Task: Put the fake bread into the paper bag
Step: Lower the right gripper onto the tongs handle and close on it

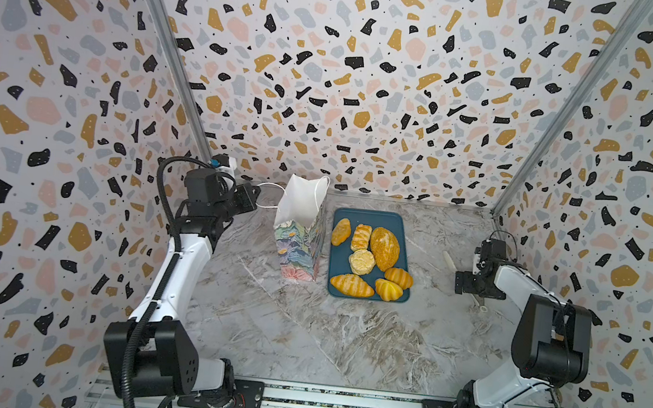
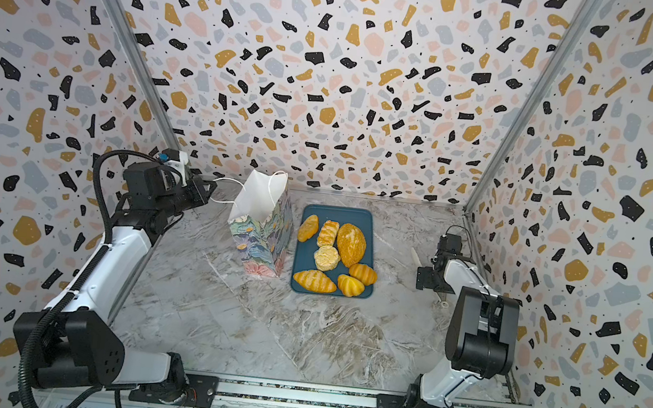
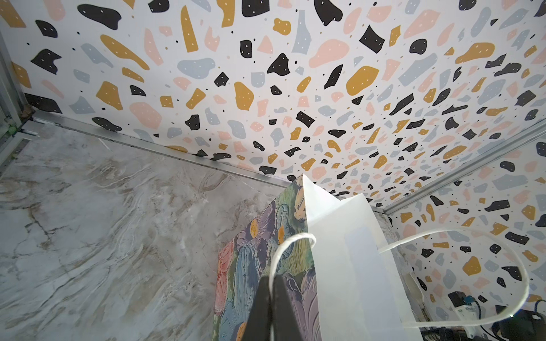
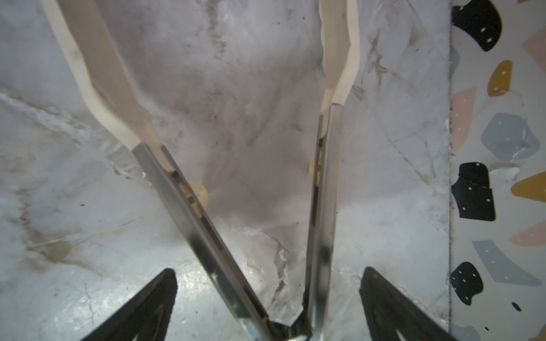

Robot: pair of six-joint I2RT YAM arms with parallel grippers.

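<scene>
The left gripper (image 3: 270, 280) is clamped on the cord handle (image 3: 283, 245) of the paper bag (image 1: 300, 231). A tug there could topple the tall bag, which stands just right of it at upper centre. The fake bread (image 1: 385, 243) lies on the blue tray (image 1: 369, 216), well left of the right gripper (image 4: 269, 269), whose jaws are spread wide either side of the tongs (image 4: 181, 206).

left arm (image 1: 184, 258): white shells, chunky black joint housings, small holes in the shoulder block
black ribbed cable hose (image 1: 158, 181): fat, runs its whole length
right arm (image 1: 511, 278): same white-and-black combo, only skinny black wires
left gripper (image 3: 270, 283): matte black wedge fingers
right gripper (image 4: 269, 270): ditto
black base plates (image 1: 250, 397): screws showing
</scene>
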